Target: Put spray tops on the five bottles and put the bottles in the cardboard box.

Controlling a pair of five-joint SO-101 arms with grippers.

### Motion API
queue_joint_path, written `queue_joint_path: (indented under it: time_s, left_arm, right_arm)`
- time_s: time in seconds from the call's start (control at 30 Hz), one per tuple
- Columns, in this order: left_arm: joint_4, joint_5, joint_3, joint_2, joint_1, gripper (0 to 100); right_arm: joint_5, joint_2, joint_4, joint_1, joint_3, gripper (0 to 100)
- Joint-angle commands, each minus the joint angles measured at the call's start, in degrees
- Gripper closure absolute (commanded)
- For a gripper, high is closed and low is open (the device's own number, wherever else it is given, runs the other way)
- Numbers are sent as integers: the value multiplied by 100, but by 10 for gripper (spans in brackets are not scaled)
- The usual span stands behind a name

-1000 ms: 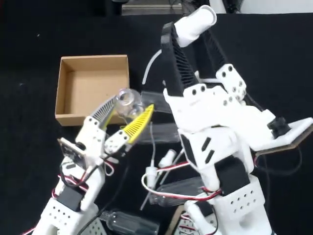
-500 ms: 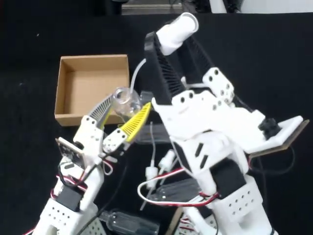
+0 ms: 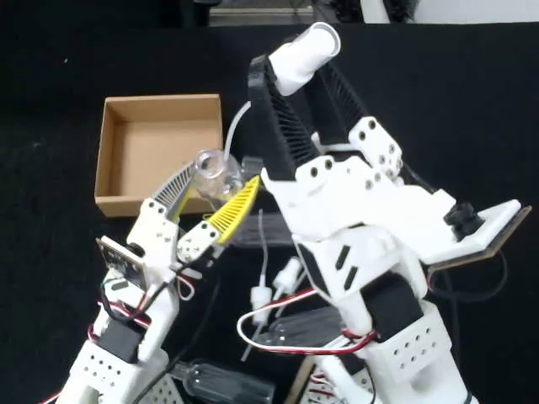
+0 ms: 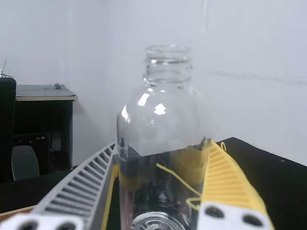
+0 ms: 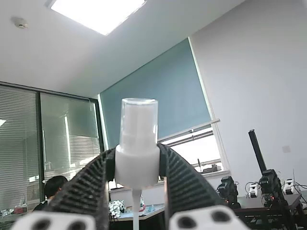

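- Spare bottle [image 3: 227, 383]: lies on its side behind the left gripper [image 3: 226, 178], by that arm's base; waiting its turn.
- Left gripper: fingers clamped on the body of a clear bottle [image 3: 210, 167], held upright with the neck open. Advice: hold it steady and plumb as the fixed half of the mating.
- Right gripper [image 3: 295, 69]: closed on the collar of a spray top [image 3: 305, 50], above and beyond the left gripper. Its dip tube [image 3: 237, 122] trails down towards the bottle's mouth.
- Step judged in hand: threading the tube into the neck. Advice: centre the tube end over the opening first, then descend straight. A slanted tube would likely catch the rim.
- Cardboard box [image 3: 156, 147]: just beyond the left gripper's fingertips, with nothing inside it.
- High view: gives the tube-to-mouth offset. The tube end is not yet inside.
- Left wrist view: bottle [image 4: 165, 120] upright between the fingers [image 4: 225, 177], neck bare.
- Right wrist view: spray top [image 5: 138, 143] seated squarely, tube [image 5: 135, 211] leaving below.
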Motion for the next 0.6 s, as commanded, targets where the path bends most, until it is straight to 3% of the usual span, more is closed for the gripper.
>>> queue_joint_path:
  time_s: [0.0,0.2,0.4,0.57]
  left_arm:
    - [-105,53,127,-62,-40,758]
    - [-105,35,127,-62,-48,758]
    - [-105,44,127,-62,-22,758]
    - [-105,44,127,-62,-48,758]
  right_arm:
    - [-9,-84,-141,-88,-189,988]
    - [149,189,-97,-352,-664,988]
    - [1565,1042,-105,-888,-1007,988]
    - [2145,998,-97,-1433,-1007,988]
